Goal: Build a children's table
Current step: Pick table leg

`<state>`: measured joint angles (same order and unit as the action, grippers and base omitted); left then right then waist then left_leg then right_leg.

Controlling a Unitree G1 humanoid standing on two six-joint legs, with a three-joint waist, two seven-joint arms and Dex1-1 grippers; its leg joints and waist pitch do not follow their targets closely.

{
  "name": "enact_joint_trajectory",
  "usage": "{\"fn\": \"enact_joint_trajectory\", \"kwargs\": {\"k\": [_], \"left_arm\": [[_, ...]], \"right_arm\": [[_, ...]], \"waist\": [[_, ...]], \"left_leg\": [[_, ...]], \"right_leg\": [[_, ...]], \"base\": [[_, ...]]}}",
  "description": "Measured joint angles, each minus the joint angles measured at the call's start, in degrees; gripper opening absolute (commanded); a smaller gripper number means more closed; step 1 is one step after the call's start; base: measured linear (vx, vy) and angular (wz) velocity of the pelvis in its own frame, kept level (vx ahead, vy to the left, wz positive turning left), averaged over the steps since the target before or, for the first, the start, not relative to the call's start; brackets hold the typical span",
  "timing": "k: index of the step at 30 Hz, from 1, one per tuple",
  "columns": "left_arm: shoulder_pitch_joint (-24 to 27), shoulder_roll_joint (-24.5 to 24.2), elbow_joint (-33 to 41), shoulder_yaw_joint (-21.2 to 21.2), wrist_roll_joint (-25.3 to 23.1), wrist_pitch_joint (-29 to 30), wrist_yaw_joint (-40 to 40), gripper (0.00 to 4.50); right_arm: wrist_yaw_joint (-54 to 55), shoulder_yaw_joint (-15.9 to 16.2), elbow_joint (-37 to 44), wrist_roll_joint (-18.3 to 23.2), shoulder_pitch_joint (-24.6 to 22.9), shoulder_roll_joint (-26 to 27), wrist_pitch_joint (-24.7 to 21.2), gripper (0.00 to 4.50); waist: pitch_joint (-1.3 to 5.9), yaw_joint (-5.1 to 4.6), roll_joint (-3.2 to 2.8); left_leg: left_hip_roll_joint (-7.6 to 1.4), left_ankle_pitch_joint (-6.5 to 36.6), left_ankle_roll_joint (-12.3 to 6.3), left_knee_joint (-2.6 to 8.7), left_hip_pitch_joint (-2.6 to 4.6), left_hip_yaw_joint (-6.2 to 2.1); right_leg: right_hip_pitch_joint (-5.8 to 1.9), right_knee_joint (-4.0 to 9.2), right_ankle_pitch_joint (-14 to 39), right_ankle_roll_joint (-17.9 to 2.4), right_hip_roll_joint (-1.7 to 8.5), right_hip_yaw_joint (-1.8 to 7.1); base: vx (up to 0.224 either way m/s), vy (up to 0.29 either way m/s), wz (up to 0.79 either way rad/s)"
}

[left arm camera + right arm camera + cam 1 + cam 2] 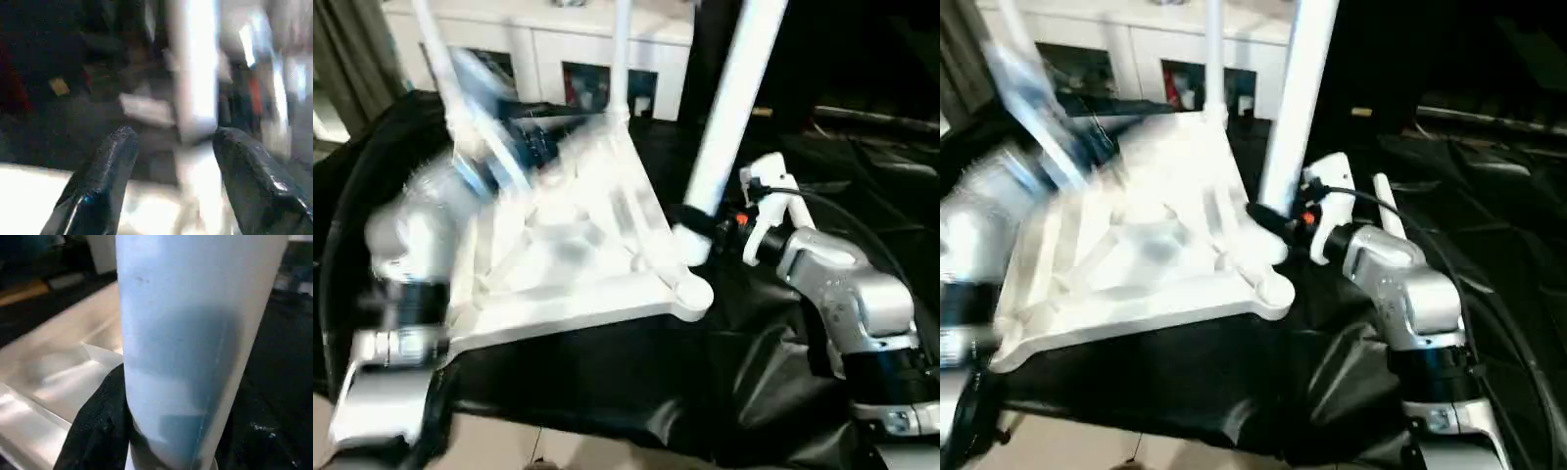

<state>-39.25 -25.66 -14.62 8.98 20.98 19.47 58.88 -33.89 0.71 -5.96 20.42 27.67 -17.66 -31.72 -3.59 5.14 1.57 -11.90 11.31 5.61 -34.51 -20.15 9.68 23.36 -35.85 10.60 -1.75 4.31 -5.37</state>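
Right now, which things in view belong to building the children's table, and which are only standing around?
Belonging to the job:
- tabletop, underside up
- leg near its right corner, gripped low by the right gripper
- two further legs rising at the far side
- left gripper, open

Only standing around:
- white cabinet behind
- black cloth underneath

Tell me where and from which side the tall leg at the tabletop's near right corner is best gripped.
Low on the shaft of the leg, just above its corner socket, coming from the robot's right. The round, nearly upright shaft suits a sideways pinch, and that side is free of tabletop. The right tool already clamps it there.
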Motion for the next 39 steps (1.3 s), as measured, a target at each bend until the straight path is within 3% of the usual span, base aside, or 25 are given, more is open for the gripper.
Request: {"fn": "enact_joint_trajectory", "kwargs": {"k": [3,11,13,15,16,20,22,34,39], "left_arm": [[2.2,-0.2,-1.1,6.7,-7.2,-5.2,2.0,2.99],[4.6,0.2,-3.5,12.1,-12.1,-10.5,4.6,2.99],[4.8,0.3,-5.2,12.9,-13.6,-11.4,4.3,2.62],[4.8,0.7,-6.7,13.0,-14.4,-10.8,3.5,2.57],[4.8,1.0,-7.1,13.0,-14.7,-10.2,3.2,2.25],[4.8,1.7,-7.5,13.6,-15.2,-7.8,3.1,2.15],[4.8,2.3,-7.5,13.7,-15.8,-6.3,2.2,1.75],[5.0,3.8,-6.9,15.9,-17.6,-2.4,2.0,1.06],[4.9,3.6,-7.8,17.4,-20.8,-2.6,0.9,0.41]], "right_arm": [[1.0,0.0,-1.4,-0.8,-1.2,0.1,0.6,1.88],[1.5,-0.8,1.4,-0.3,-4.1,0.2,1.1,1.88],[1.5,-1.1,2.9,-0.2,-5.0,0.2,1.1,1.88],[1.2,-1.0,3.7,0.0,-5.5,0.2,1.1,1.88],[1.1,-1.0,4.1,0.0,-5.7,0.2,1.0,1.88],[1.0,-0.7,5.8,0.0,-6.2,0.2,0.9,1.88],[1.1,-0.6,5.8,0.0,-6.3,0.2,0.9,1.88],[1.1,-0.2,5.9,-0.3,-7.3,0.2,0.9,1.88],[1.0,0.2,5.9,-0.4,-7.3,0.2,0.9,1.88]], "waist": [[-0.01,-0.15,0.00],[0.00,-0.45,-0.05],[0.00,-0.31,-0.06],[0.01,-0.24,-0.07],[0.01,-0.21,-0.07],[0.01,-0.17,-0.07],[0.01,-0.17,-0.07],[0.02,-0.28,-0.09],[0.02,-0.26,-0.09]], "left_leg": [[-0.01,0.0,0.07,0.00,-0.02,0.01],[-0.01,-0.1,0.21,0.09,0.01,0.01],[-0.01,-0.1,0.20,0.08,0.03,0.01],[-0.01,-0.1,0.20,0.08,0.03,0.01],[0.00,-0.1,0.20,0.07,0.03,0.01],[-0.01,-0.1,0.20,0.08,0.02,0.01],[-0.01,-0.1,0.20,0.08,0.03,0.01],[-0.01,-0.1,0.20,0.08,0.03,0.01],[-0.01,-0.1,0.19,0.08,0.03,0.00]], "right_leg": [[0.02,-0.08,0.0,0.0,-0.01,0.00],[-0.05,-0.15,0.0,0.0,-0.03,0.03],[-0.06,-0.15,0.0,0.0,-0.03,0.03],[-0.06,-0.16,0.0,0.0,-0.02,0.04],[-0.06,-0.16,0.0,0.0,-0.02,0.04],[-0.06,-0.16,0.0,0.0,-0.02,0.04],[-0.07,-0.16,0.0,0.0,-0.02,0.04],[-0.07,-0.16,0.0,0.0,-0.03,0.04],[-0.08,-0.15,0.0,0.0,-0.02,0.05]], "base": [[0.000,0.000,0.00],[0.000,0.000,0.00],[0.000,0.000,0.00],[0.000,0.000,0.00],[0.000,0.000,0.00],[0.000,0.000,0.00],[0.000,0.000,0.00],[0.000,0.000,0.00],[0.000,0.000,0.00]]}}
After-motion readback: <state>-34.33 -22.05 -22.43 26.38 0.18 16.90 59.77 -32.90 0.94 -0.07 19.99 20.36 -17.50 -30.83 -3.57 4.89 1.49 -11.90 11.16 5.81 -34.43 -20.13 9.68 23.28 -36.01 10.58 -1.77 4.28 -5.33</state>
